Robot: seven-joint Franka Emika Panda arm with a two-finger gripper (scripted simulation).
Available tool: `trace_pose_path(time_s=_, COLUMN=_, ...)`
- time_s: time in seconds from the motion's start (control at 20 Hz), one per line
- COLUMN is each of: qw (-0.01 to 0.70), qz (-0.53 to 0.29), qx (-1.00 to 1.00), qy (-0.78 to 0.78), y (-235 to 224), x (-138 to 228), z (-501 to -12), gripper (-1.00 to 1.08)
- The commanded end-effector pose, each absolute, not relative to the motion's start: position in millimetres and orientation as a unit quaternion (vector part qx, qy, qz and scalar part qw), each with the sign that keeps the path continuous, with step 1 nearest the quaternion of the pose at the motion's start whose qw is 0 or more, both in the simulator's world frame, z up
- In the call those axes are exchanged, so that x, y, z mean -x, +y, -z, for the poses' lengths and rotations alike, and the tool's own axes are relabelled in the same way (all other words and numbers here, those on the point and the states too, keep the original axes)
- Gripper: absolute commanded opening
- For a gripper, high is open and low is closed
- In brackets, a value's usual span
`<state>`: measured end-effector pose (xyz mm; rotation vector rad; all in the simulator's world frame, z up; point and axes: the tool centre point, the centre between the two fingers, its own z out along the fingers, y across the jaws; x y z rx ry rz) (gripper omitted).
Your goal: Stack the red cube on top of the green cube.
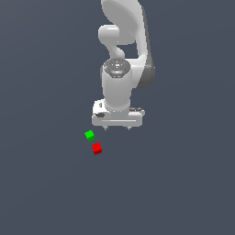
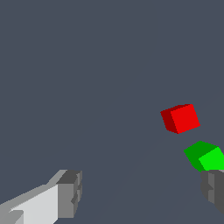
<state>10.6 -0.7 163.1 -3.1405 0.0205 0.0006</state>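
Observation:
The red cube (image 1: 97, 148) lies on the dark grey floor, close beside the green cube (image 1: 89, 135); the two sit apart, neither on the other. My gripper (image 1: 117, 128) hangs above the floor, toward the exterior view's right of both cubes, and is open with nothing between its fingers. In the wrist view the red cube (image 2: 180, 118) and the green cube (image 2: 205, 156) lie near one dark fingertip (image 2: 214, 188); the other fingertip (image 2: 70, 192) is far across from it, with the gripper (image 2: 142, 190) spread wide.
The white arm (image 1: 121, 59) rises behind the gripper at the top of the exterior view. The plain dark grey floor (image 1: 174, 193) fills everything else.

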Motion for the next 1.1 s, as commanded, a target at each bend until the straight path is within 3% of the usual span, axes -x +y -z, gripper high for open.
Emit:
trace_pose_path(time_s=0.0, qw=0.001, qz=0.000, qx=1.000, qy=0.007, y=-0.7, x=-10.6, z=-163.1, gripper=1.00)
trace_pose_path(time_s=0.5, qw=0.000, qz=0.000, qx=1.000, qy=-0.016, y=-15.2, x=-12.1, z=-150.8, gripper=1.00)
trace_pose_path(time_s=1.05, qw=0.000, qz=0.000, qx=0.996, qy=-0.094, y=-64.0, x=-23.3, z=-108.4, gripper=1.00)
